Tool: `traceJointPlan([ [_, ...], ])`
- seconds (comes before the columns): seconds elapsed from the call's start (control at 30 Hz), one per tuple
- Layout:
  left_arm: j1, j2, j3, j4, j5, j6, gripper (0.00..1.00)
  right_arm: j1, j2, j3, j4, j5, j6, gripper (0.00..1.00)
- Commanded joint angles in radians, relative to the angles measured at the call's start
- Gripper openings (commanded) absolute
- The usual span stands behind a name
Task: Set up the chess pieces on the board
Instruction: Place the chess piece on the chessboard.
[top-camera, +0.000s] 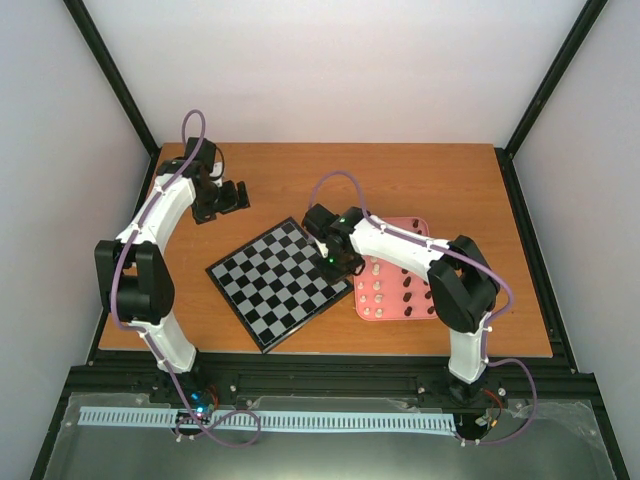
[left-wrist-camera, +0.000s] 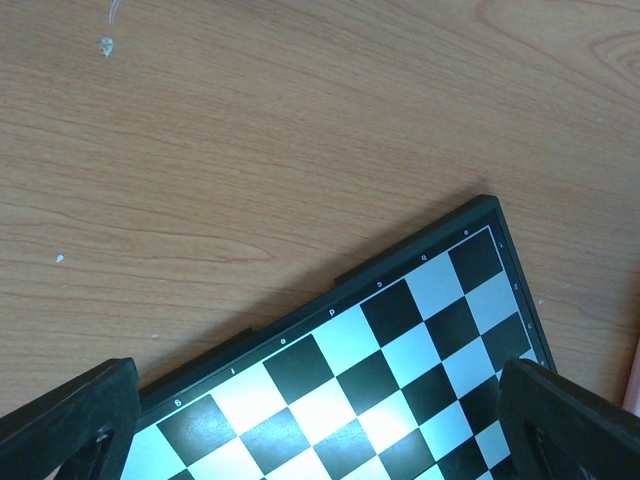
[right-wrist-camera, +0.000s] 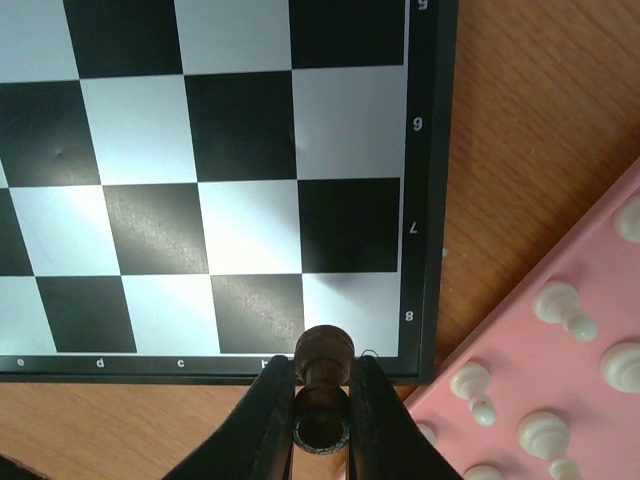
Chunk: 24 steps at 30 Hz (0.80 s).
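The board (top-camera: 280, 282) lies turned like a diamond at the table's middle, with no pieces on its squares. My right gripper (top-camera: 334, 262) hovers over the board's right corner, shut on a dark brown chess piece (right-wrist-camera: 322, 372) held upright between the fingers, above the board's rim (right-wrist-camera: 428, 200) near row 8. Cream pieces (right-wrist-camera: 562, 306) stand in the pink tray (right-wrist-camera: 590, 400) at the right. My left gripper (top-camera: 234, 197) is open and empty above bare wood beyond the board's far-left edge; its fingertips (left-wrist-camera: 70, 420) frame the board (left-wrist-camera: 400, 340).
The pink tray (top-camera: 420, 228) holds several cream and dark pieces right of the board. The black frame posts stand at the table's back corners. Bare wood lies behind the board and at the far right.
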Motion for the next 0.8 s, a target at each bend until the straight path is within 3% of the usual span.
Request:
traceJointPlan([
  [0.0,-0.002,-0.026,0.002,0.012,0.017,-0.009,1.0,0.008,0.016,-0.012,0.034,0.029,0.008,0.03],
  [0.77,-0.001,0.027,0.03,0.008,0.024,-0.008,1.0,-0.044,0.022,-0.084,0.097,-0.02,-0.018,0.03],
])
